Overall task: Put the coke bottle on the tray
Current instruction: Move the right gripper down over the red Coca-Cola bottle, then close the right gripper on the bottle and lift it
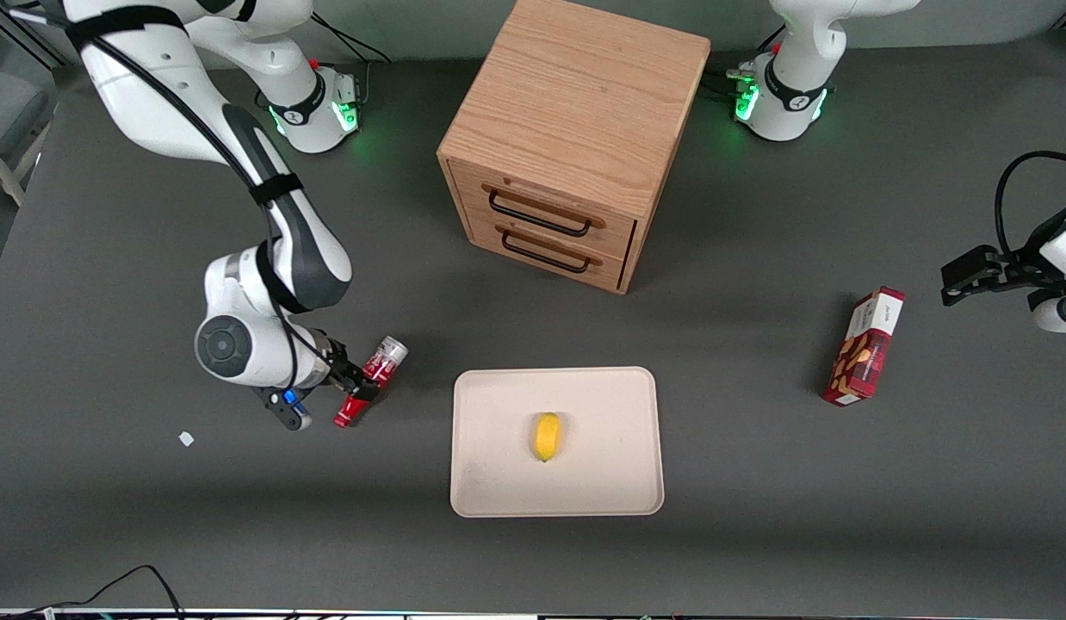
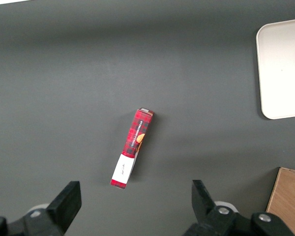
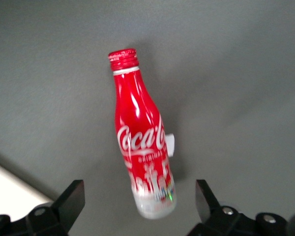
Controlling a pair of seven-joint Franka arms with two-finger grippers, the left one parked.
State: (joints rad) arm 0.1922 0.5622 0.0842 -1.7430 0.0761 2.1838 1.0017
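Note:
The coke bottle (image 1: 383,360) lies on the dark table, toward the working arm's end from the tray, with its silver base farther from the front camera and its red cap nearer. My gripper (image 1: 359,385) is low over it. In the right wrist view the bottle (image 3: 140,137) lies below the open fingers (image 3: 71,200), which stand wide apart without touching it. The cream tray (image 1: 498,482) lies flat near the table's middle; its corner shows in the right wrist view (image 3: 2,184).
A small yellow fruit (image 1: 547,436) lies on the tray. A wooden drawer cabinet (image 1: 576,129) stands farther from the front camera. A red snack box (image 1: 865,347) lies toward the parked arm's end. A white scrap (image 1: 186,438) lies near the working arm.

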